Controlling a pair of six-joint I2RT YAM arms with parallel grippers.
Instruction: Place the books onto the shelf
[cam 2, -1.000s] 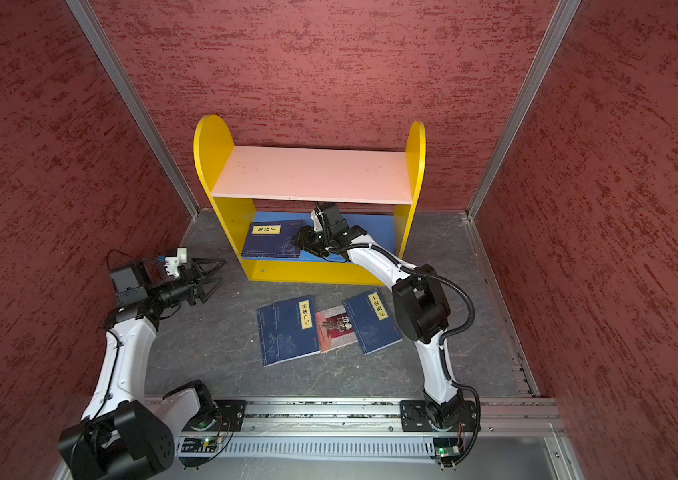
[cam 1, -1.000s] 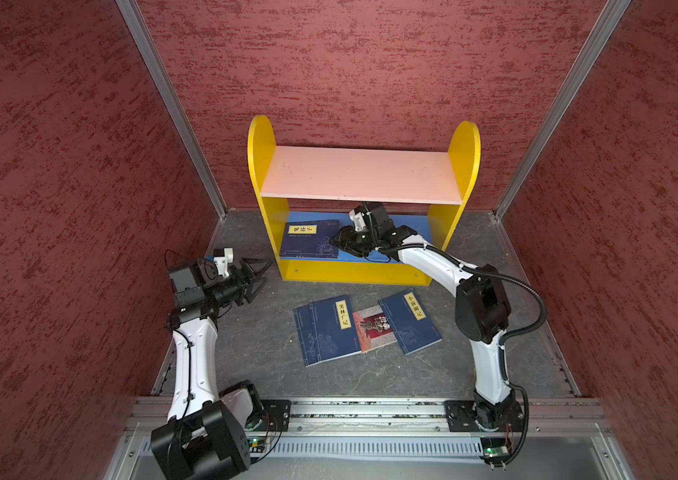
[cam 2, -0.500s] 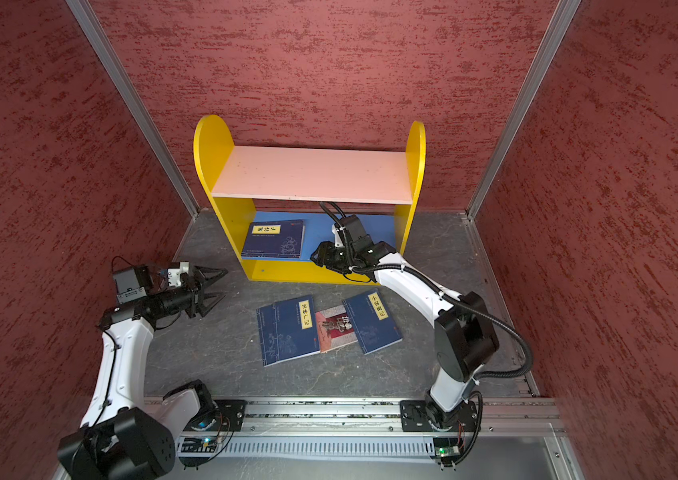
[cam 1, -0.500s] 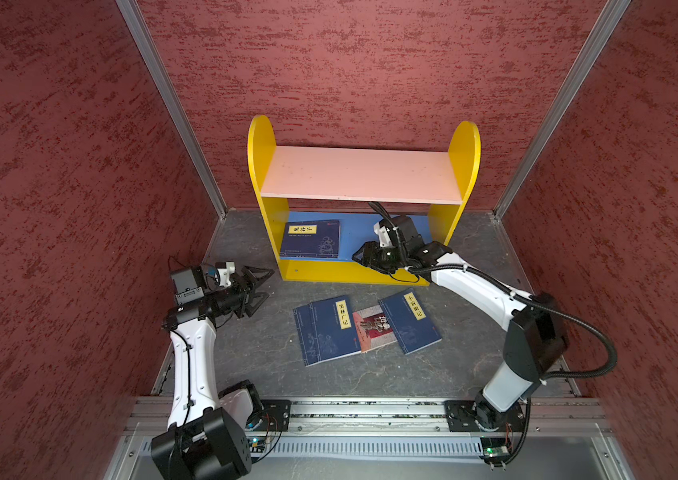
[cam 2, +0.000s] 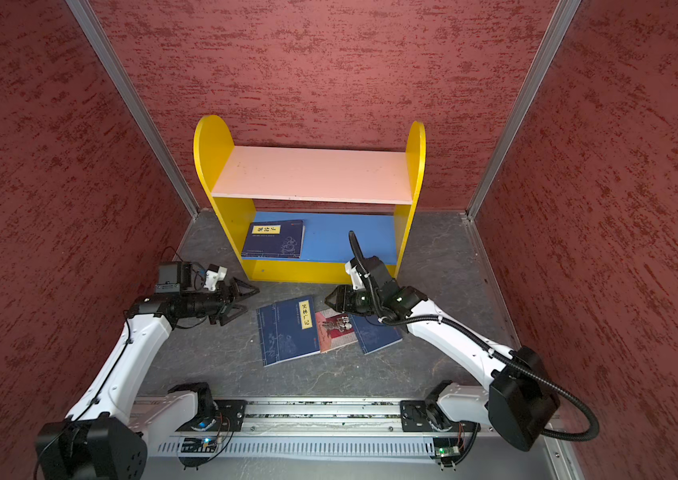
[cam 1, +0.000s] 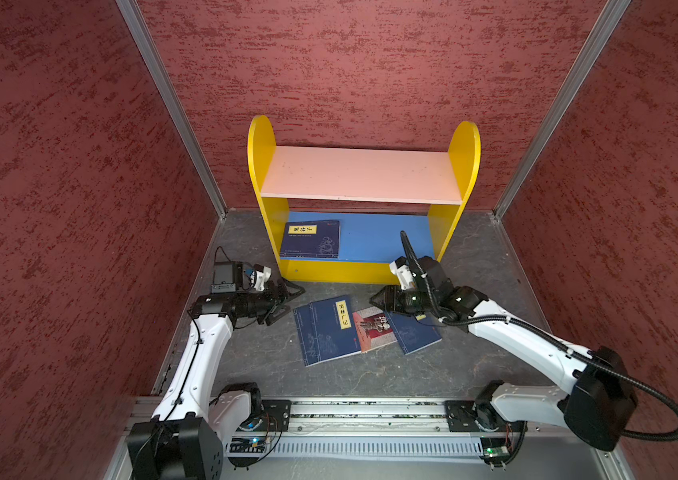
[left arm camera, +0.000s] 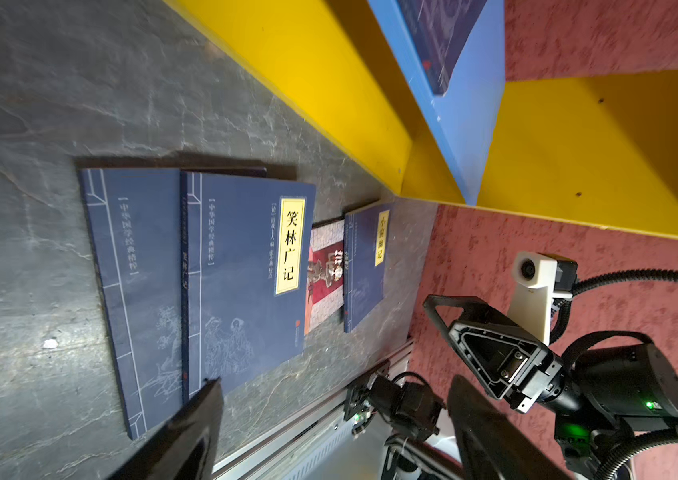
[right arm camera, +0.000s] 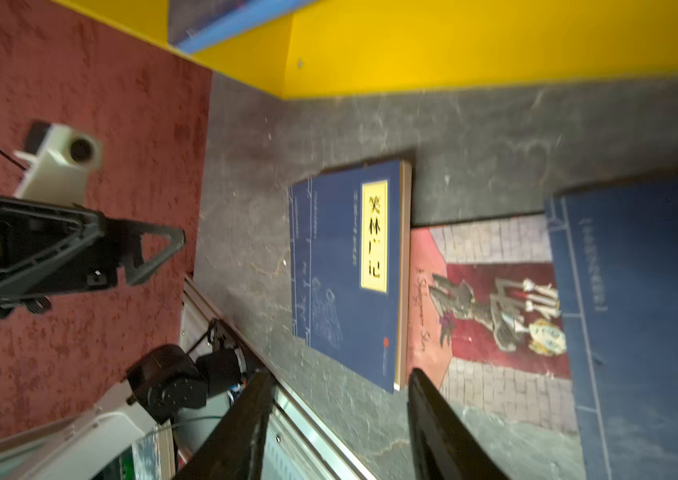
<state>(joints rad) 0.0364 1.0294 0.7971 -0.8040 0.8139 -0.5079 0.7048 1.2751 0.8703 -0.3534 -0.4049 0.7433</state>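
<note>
The shelf (cam 1: 362,174) (cam 2: 312,174) stands against the back wall. One navy book (cam 1: 312,239) (cam 2: 275,239) lies flat on the left of its blue lower board. Several books lie on the floor in front: a navy labelled one (cam 1: 327,332) (left arm camera: 246,270) (right arm camera: 345,270) overlapping another navy one (left arm camera: 133,270), a pink-and-red one (cam 1: 374,332) (right arm camera: 487,299), and a navy one (cam 1: 416,336) (left arm camera: 364,266) furthest right. My right gripper (cam 1: 374,301) (cam 2: 327,301) (right arm camera: 339,374) hovers open over the far end of the pink and right navy books. Left of the pile, my left gripper (cam 1: 295,300) (left arm camera: 335,386) stands open and empty.
Red textured walls close in on three sides, with the shelf's yellow base (cam 1: 329,272) just behind the floor books. A metal rail (cam 1: 370,415) carrying both arm bases runs along the front. Bare grey floor (cam 1: 370,374) lies between the rail and the books.
My right gripper has drawn back out of the shelf's lower tier and moved out over the floor books. The left gripper has dropped lower and nearer the pile. The shelved book stays put.
</note>
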